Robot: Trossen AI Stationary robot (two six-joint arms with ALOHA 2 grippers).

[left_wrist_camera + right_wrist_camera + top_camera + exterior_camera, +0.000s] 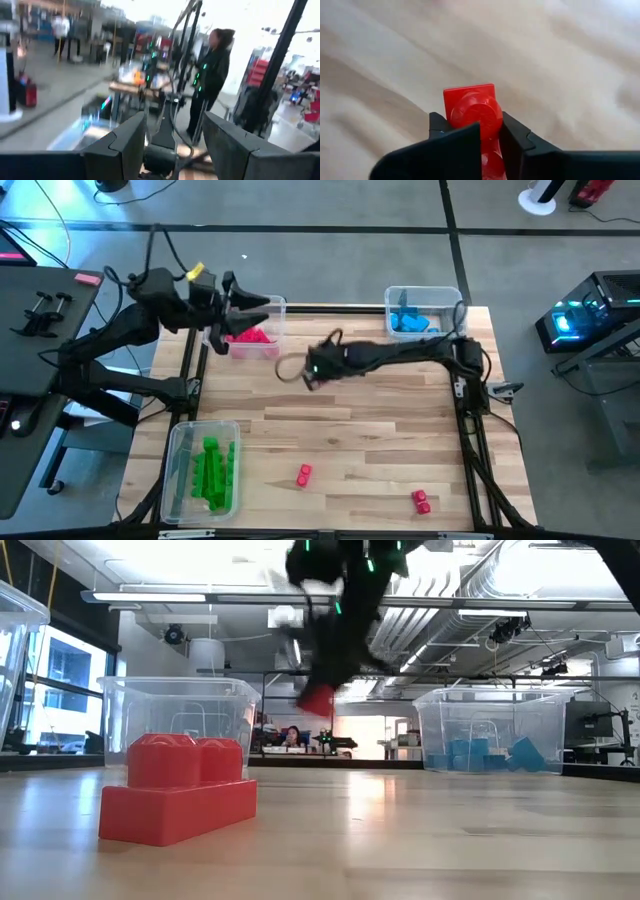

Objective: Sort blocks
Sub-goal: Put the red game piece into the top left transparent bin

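Note:
My right gripper (302, 372) hangs over the middle of the table, right of the clear bin of red-pink blocks (250, 337), and is shut on a red block (470, 105). That block also shows in the low view (318, 698), in the air. My left gripper (258, 305) is open and empty above the far edge of the red-pink bin; its fingers stand apart in the left wrist view (172, 150). Two loose red blocks (304, 474) (421, 501) lie on the table near its front edge. One of them fills the low view's foreground (180, 790). My right gripper pinches the red block by two opposite sides (496, 120) between its two fingers. The block's studded face (474, 114) is turned toward the wrist camera. The fingers come from above, and the block (318, 698) hangs below them, lifted clear of the table.
A clear bin with blue blocks (425, 312) stands at the far right corner. A clear bin with green blocks (205, 470) stands at the near left. Bare wood lies between the bins. A person (212, 75) stands in the room beyond the table.

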